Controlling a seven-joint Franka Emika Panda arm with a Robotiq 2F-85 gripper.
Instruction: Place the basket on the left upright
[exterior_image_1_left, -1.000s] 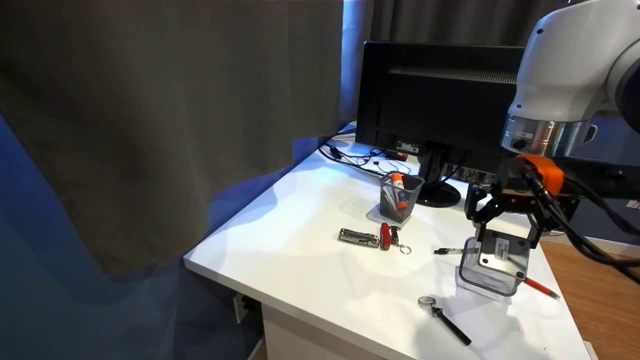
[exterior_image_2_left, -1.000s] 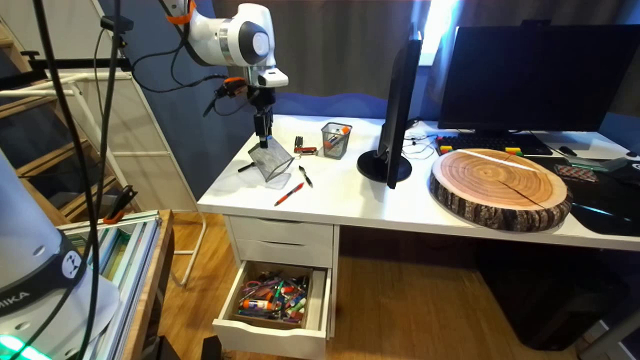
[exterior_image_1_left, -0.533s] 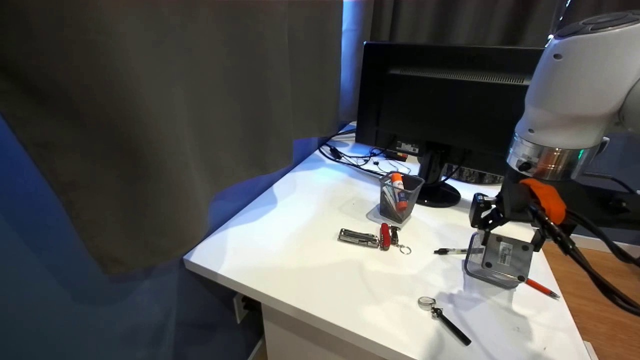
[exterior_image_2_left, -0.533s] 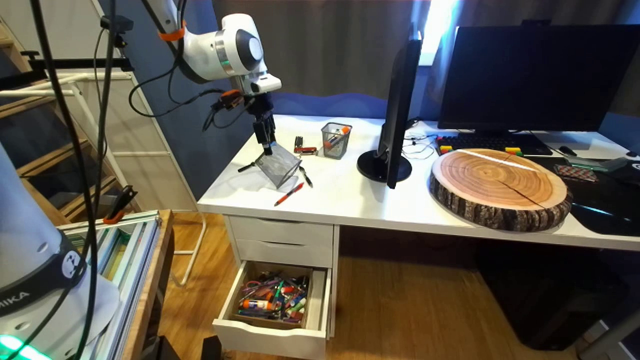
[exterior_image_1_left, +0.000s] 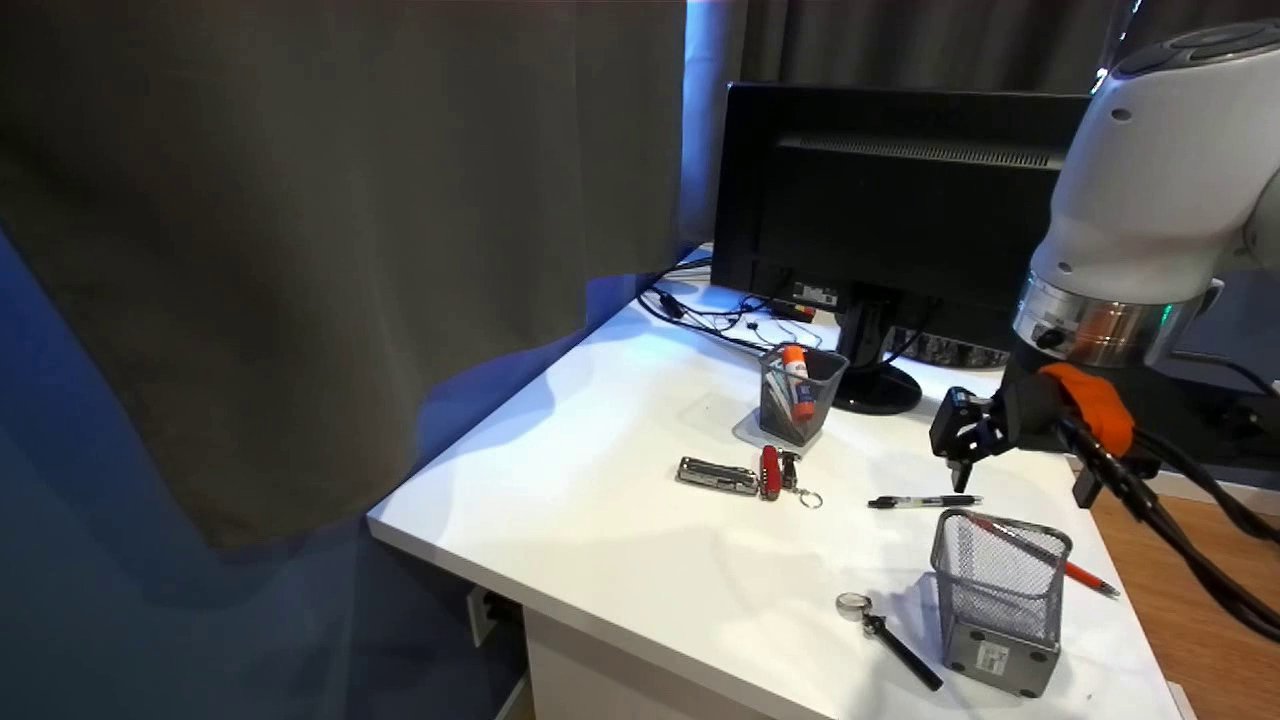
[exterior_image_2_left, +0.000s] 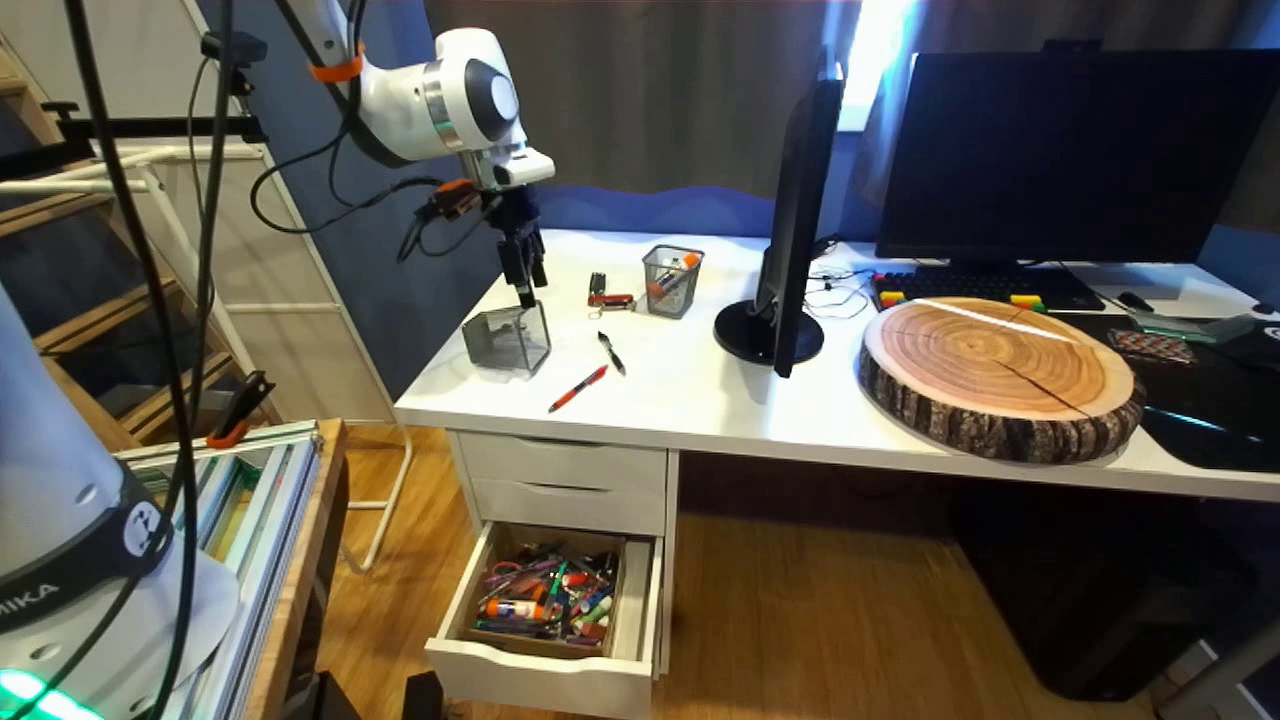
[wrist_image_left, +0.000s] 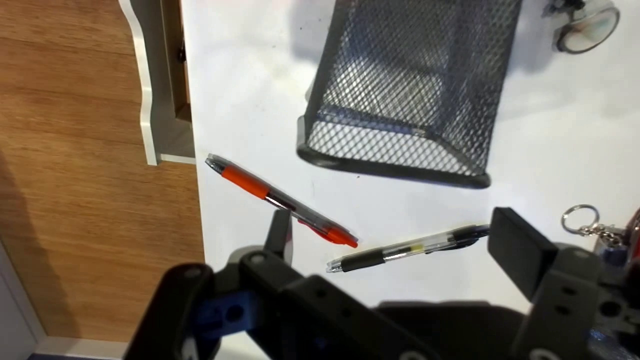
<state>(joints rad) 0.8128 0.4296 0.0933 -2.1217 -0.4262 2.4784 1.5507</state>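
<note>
basket (exterior_image_1_left: 1000, 610) on its side | hand (wrist_image_left: 392, 227) wide open, nothing in it | best bet: pinch the rim (wrist_image_left: 395, 170), swing it base-down, ease off slow

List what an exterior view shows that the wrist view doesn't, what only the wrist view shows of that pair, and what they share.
Only in an exterior view: the round wood slab, the keyboard and the curtain.

Only in the wrist view: a yellow mark on the black pen.

In both: the basket lying on its side, the open gripper, the black pen itself, the red pen and the pulled-out drawer.
</note>
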